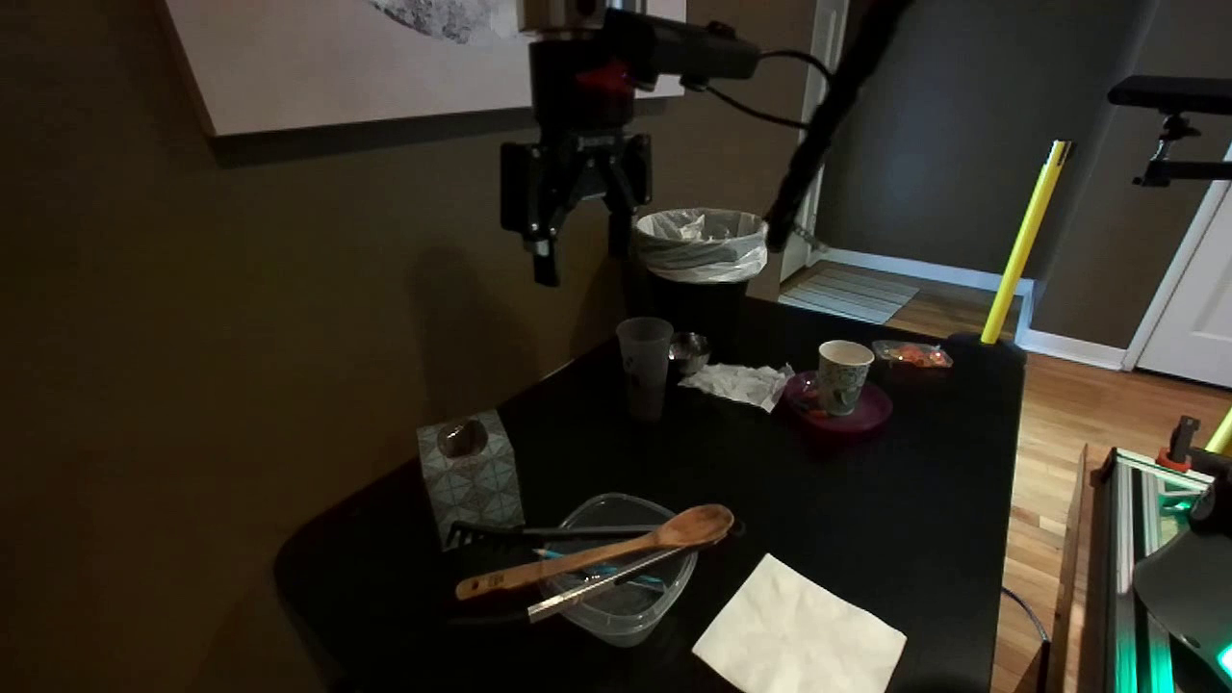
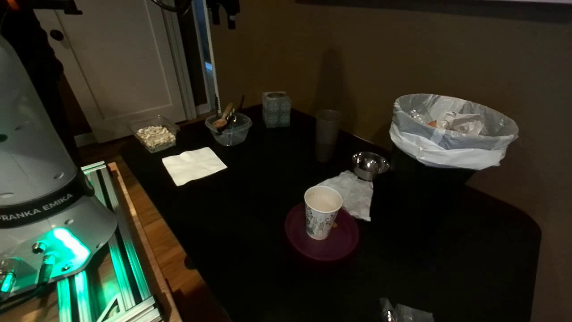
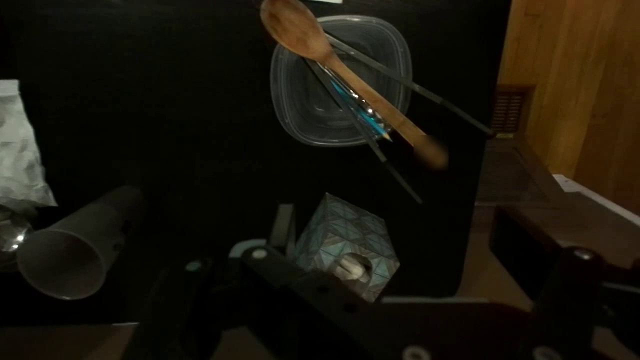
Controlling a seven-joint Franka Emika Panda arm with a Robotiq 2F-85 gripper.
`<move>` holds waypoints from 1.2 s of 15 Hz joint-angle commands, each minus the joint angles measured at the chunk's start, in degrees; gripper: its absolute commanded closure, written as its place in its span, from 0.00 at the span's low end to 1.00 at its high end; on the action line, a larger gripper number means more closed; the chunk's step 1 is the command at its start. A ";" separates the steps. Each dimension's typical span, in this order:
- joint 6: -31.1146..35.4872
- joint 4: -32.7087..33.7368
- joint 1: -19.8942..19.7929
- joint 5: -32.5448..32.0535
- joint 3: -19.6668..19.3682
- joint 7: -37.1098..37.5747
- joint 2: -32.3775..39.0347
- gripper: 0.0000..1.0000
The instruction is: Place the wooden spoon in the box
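Observation:
The wooden spoon lies across the top of a clear dish, over black and grey utensils and a blue pencil. Its bowl also shows in an exterior view and the whole spoon in the wrist view. The box, a transparent squarish container holding whitish pieces, stands at the table corner past the napkin; it shows in that exterior view only. My gripper is open and empty, high above the table near the wall. In the wrist view its fingers are wide apart, with the patterned tissue box between them, far below.
The tissue box stands by the wall beside the dish. A frosted cup, metal bowl, lined bin, crumpled paper and purple plate with a paper cup stand farther along. A napkin lies flat.

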 commanded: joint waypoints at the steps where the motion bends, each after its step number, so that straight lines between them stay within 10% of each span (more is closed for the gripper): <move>1: -0.26 2.22 2.38 0.29 -2.23 -0.16 2.07 0.00; 18: 0.24 -0.63 8.95 -0.85 -3.29 -2.76 10.02 0.00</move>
